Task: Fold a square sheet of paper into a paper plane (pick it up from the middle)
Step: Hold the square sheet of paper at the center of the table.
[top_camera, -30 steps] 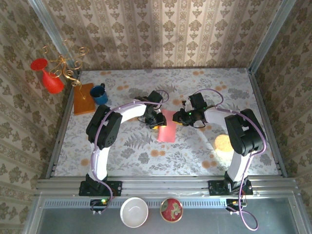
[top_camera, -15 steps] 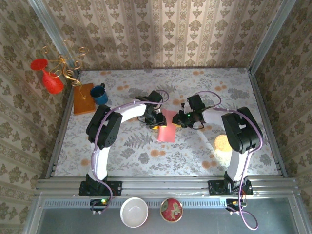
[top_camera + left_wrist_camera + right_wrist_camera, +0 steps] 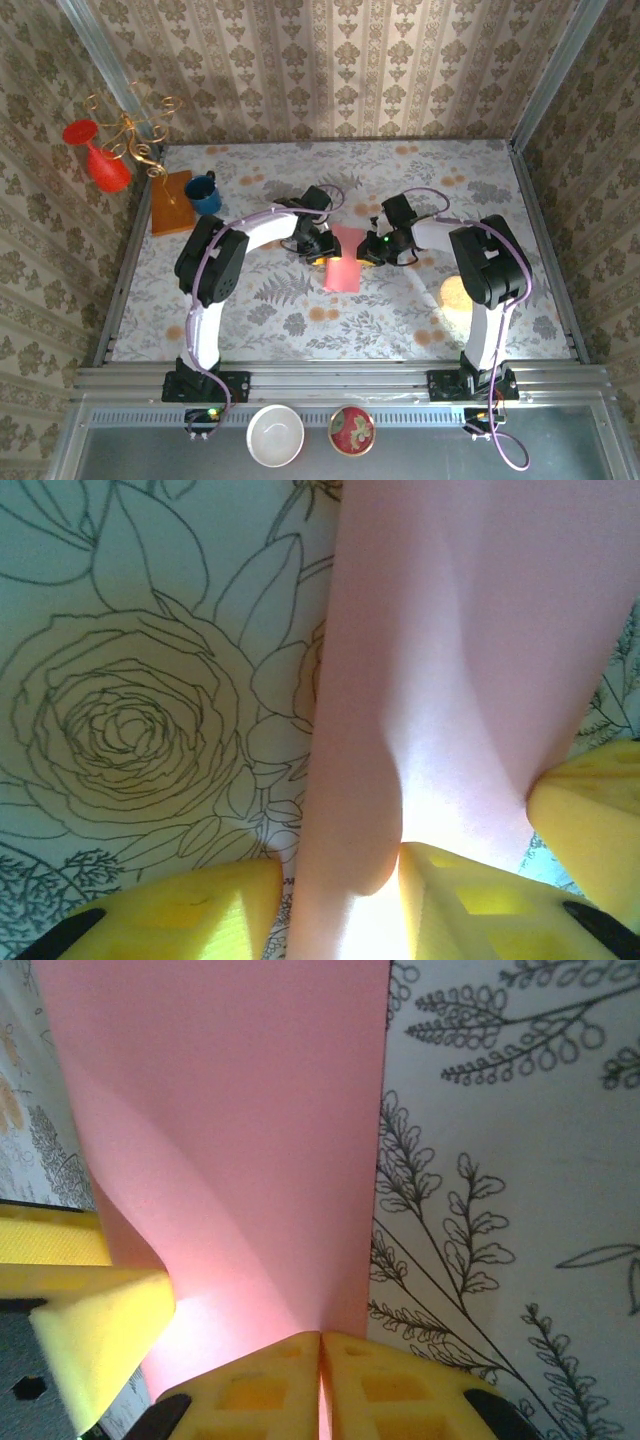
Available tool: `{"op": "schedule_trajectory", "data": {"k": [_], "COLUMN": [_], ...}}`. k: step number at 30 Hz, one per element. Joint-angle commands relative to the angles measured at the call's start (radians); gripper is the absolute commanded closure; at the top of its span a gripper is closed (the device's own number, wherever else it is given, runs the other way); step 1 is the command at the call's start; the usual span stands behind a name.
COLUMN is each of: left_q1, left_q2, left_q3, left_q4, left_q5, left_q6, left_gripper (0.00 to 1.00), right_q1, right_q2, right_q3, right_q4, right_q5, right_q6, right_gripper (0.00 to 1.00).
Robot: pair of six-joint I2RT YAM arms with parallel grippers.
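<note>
The square sheet of paper (image 3: 343,264) is salmon pink and lies mid-table, bowed upward between both grippers. My right gripper (image 3: 369,250) is at its right edge. In the right wrist view its yellow fingers (image 3: 250,1395) meet with the paper's edge (image 3: 250,1140) pinched between them: right gripper (image 3: 321,1370) shut on the sheet. My left gripper (image 3: 321,251) is at the sheet's left side. In the left wrist view its jaws stand apart, left gripper (image 3: 340,910), and a rounded bulge of paper (image 3: 400,680) hangs in the gap, touching the right finger (image 3: 470,900).
A blue mug (image 3: 204,193) and an orange-brown board (image 3: 171,202) sit at the back left, near a red vase (image 3: 105,160) and a gold wire stand (image 3: 135,128). A white bowl (image 3: 276,435) and a patterned bowl (image 3: 351,430) sit below the front rail.
My right gripper has edged left and closed its fingers on the paper's right edge. The left gripper has stayed in place with its jaws unchanged.
</note>
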Motion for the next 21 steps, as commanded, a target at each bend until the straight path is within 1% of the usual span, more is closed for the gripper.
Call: {"op": "schedule_trajectory", "data": {"k": [1, 7, 8, 11, 15, 18, 21], "left_q1": [0.012, 0.051, 0.056, 0.056, 0.008, -0.035, -0.054], "left_q2": [0.039, -0.195, -0.222, -0.297, -0.310, -0.269, -0.211], "left_q3": [-0.075, -0.073, -0.078, -0.104, -0.111, -0.085, -0.053], "left_q4": [-0.053, -0.034, -0.029, 0.036, 0.108, 0.105, 0.103], "left_q5": [-0.098, -0.173, -0.176, -0.132, -0.054, -0.016, 0.020], "left_q6": [0.000, 0.018, 0.018, 0.023, 0.021, 0.030, 0.032], "left_gripper": [0.58, 0.53, 0.53, 0.54, 0.61, 0.67, 0.76], "right_q1": [0.005, 0.010, 0.011, 0.020, 0.029, 0.032, 0.031], "right_q2": [0.077, 0.102, 0.102, 0.101, 0.101, 0.101, 0.103], "right_q3": [-0.008, 0.025, 0.028, 0.038, 0.031, 0.023, 0.017], "right_q4": [-0.162, -0.202, -0.203, -0.209, -0.208, -0.205, -0.203], "right_q5": [0.141, 0.154, 0.152, 0.158, 0.173, 0.185, 0.189], "right_q6": [-0.067, -0.122, -0.126, -0.140, -0.145, -0.142, -0.144], "right_gripper": [0.88, 0.90, 0.90, 0.90, 0.90, 0.90, 0.90]}}
